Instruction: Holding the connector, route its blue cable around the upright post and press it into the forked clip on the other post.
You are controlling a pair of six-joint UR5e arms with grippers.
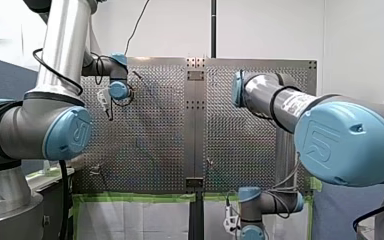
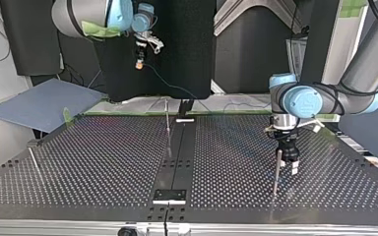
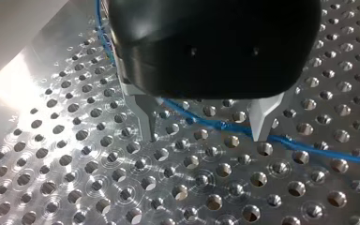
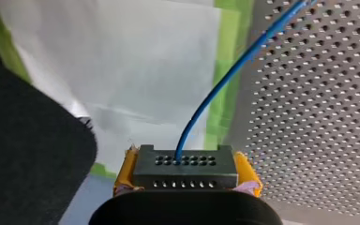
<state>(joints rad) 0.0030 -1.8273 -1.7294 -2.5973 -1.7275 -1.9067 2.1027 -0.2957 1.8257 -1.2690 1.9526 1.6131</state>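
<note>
In the right wrist view my right gripper (image 4: 186, 180), with yellow pads, is shut on a dark grey connector (image 4: 185, 166). The blue cable (image 4: 225, 84) rises from the connector toward the perforated board. In the top view that gripper (image 2: 139, 58) hangs high beyond the board's far edge. My left gripper (image 3: 205, 129) is open just above the plate, and the blue cable (image 3: 215, 124) runs across between its metal fingers (image 3: 146, 119). In the top view my left gripper (image 2: 289, 164) stands right beside a thin upright post (image 2: 276, 172). A second post (image 2: 167, 123) stands near the middle.
A third thin post (image 2: 33, 160) leans at the top view's left. A dark centre strip (image 2: 177, 152) splits the perforated board (image 2: 103, 162). Green tape (image 1: 130, 198) edges the board nearest the front view's camera. A blue-grey panel (image 2: 44, 103) lies beyond the top view's left corner.
</note>
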